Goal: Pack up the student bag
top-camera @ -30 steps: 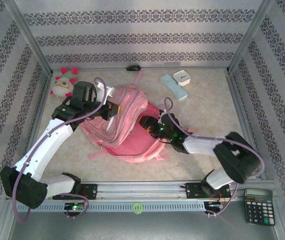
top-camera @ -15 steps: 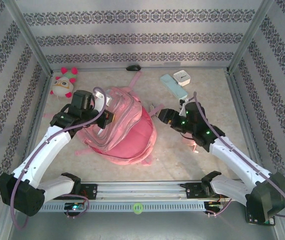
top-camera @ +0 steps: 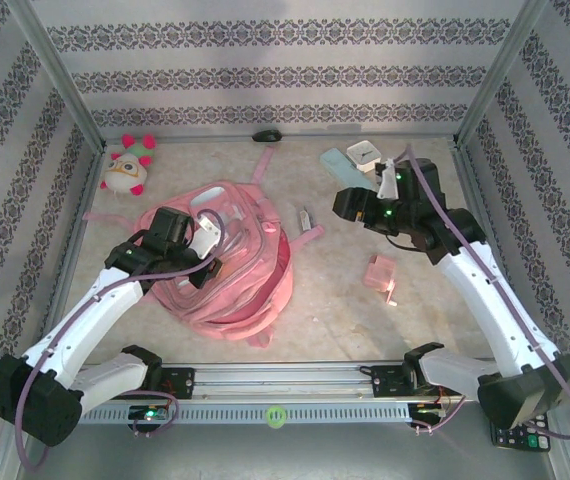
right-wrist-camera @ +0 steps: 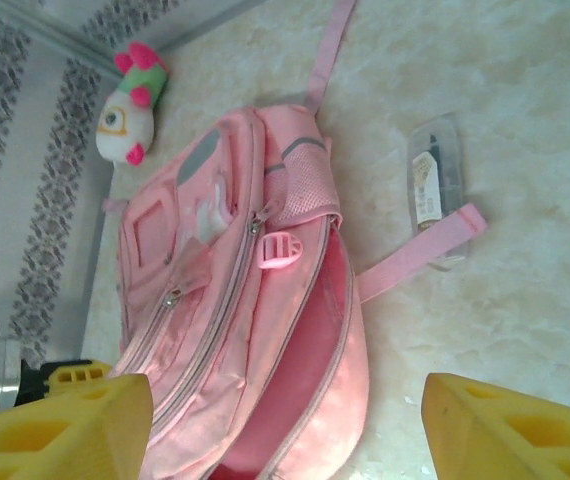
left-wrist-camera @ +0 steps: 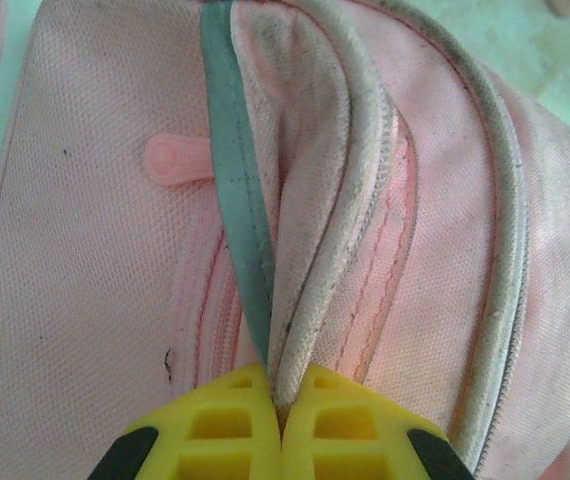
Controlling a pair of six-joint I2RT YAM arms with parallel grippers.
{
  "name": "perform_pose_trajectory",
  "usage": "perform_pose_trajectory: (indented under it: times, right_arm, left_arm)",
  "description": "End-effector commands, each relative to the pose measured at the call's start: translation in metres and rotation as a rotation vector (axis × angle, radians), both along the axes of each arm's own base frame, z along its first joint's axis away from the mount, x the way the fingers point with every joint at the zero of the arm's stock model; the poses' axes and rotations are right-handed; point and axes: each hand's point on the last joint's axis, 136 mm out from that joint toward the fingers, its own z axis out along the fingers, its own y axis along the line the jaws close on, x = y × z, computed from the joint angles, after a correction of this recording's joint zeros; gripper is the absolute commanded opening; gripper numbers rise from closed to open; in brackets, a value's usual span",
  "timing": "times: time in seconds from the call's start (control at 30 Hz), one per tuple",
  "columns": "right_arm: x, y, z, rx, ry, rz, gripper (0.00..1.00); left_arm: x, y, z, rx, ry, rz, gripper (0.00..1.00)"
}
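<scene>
The student bag (top-camera: pixel 240 265) lies flat, left of the table's middle, a big pink backpack with its main compartment (right-wrist-camera: pixel 305 370) gaping open. My left gripper (top-camera: pixel 215 267) is shut on the bag's piped zipper edge (left-wrist-camera: pixel 310 290), its yellow fingertips (left-wrist-camera: pixel 235 415) pressed together around the fabric. My right gripper (top-camera: pixel 343 204) hangs above the table to the right of the bag, well clear of it. Its yellow fingers (right-wrist-camera: pixel 65 420) stand wide open with nothing between them. From there the bag (right-wrist-camera: pixel 215 290) and two loose straps (right-wrist-camera: pixel 420 260) show below.
A white-and-pink plush toy (top-camera: pixel 127 165) sits at the back left. A small clear packet (top-camera: pixel 306 218) lies by one strap, and a small pink box (top-camera: pixel 380 272) right of the bag. A white clock (top-camera: pixel 365 152), pale blue case (top-camera: pixel 335 160) and black mouse (top-camera: pixel 266 135) lie at the back.
My right gripper has drawn back from the bag's opening and swung up toward the back right, still open. The bag has shifted left and settled flatter, with my left gripper still holding its edge.
</scene>
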Motion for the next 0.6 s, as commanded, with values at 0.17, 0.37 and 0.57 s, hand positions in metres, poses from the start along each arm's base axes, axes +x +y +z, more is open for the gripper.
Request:
perform_pose_trajectory:
  times: [0.17,0.37,0.57]
  right_arm:
    - [-0.002,0.064,-0.043,-0.103,0.088,0.156,0.72]
    - [-0.004,0.124,-0.083,-0.1,0.164,0.287,0.72]
    - [-0.009,0.173,-0.146,-0.08,0.304,0.364,0.71]
  left_arm:
    - [0.011,0.003,0.022,-0.059,-0.004,0.145,0.64]
    - [0.025,0.016,0.027,-0.199,0.051,0.435,0.72]
    - [0.027,0.057,-0.015,-0.168,0.136,0.784,0.72]
